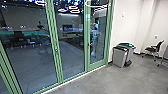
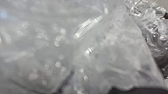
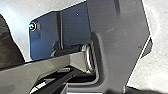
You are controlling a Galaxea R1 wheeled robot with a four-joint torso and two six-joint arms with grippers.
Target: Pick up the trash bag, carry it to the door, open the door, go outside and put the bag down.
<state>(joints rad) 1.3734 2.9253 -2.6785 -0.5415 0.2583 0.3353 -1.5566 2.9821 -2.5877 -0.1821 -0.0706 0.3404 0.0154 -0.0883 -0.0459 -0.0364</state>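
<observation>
Bag [image 2: 105, 52] right up close at the left wrist camera, crinkled clear plastic catching the light! Is either gripper clenched or released? Can't tell from here. Up ahead, green-framed glass doors [image 1: 55, 47], a person [image 1: 94, 37] showing in the glass, and grey bins [image 1: 119, 58] near the frame, by the white wall [image 1: 130, 27].

Office: chair [image 1: 151, 49], glass doors [image 1: 53, 41].

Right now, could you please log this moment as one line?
robot: indoors | trash bag: close to left wrist | glass doors: look shut | bins: beside wall
</observation>
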